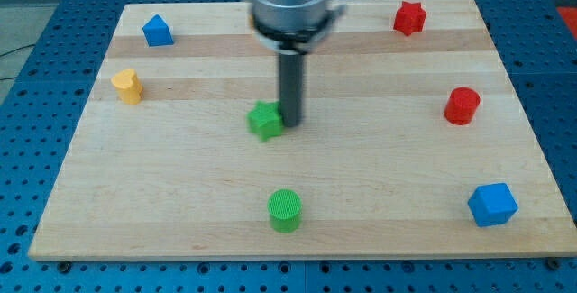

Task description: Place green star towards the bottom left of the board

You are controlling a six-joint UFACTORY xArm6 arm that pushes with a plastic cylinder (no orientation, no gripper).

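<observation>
The green star (265, 121) lies near the middle of the wooden board (180, 194), a little left of centre. My tip (291, 123) stands right against the star's right side, touching or almost touching it. The dark rod rises from there to the arm's grey housing at the view's top.
A green cylinder (285, 210) sits below the star near the bottom edge. A yellow block (128, 86) and a blue house-shaped block (157, 31) are at the upper left. A red star (409, 17), a red cylinder (462, 105) and a blue cube (492, 205) are on the right.
</observation>
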